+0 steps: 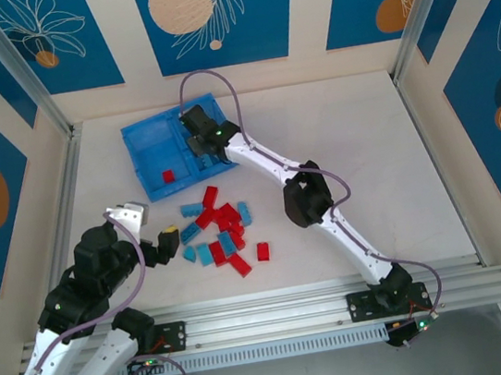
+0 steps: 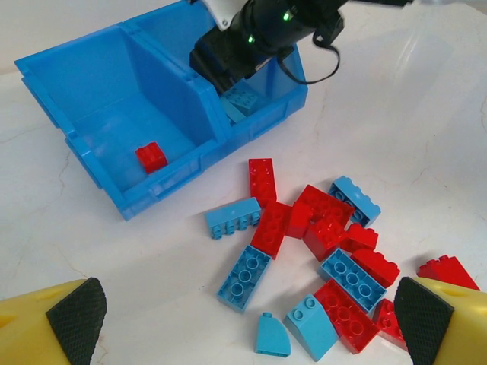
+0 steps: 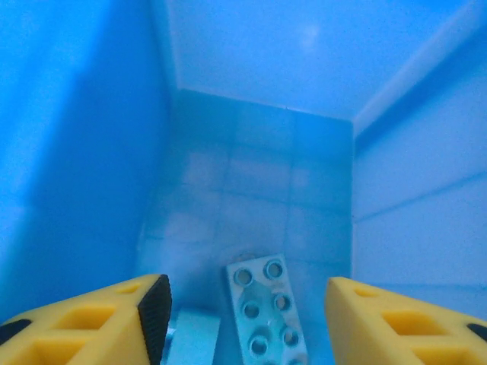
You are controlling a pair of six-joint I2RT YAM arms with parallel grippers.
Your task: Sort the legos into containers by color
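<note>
Red and blue legos (image 2: 319, 207) piled beside blue bin (image 2: 91, 76), red brick (image 2: 151, 157) inside

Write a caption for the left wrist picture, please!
Left gripper open near a jumble of red and blue legos, one red lego already in the bin.

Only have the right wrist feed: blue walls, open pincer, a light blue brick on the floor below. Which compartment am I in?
Observer: The right pincer is in the right-hand compartment of the bin, as the top camera sees it.
Operator: The other compartment?
Observer: One red brick lies in it.
Operator: Left arm?
Observer: The left pincer is open and holds nothing. It hangs by the loose pile on the table.
</note>
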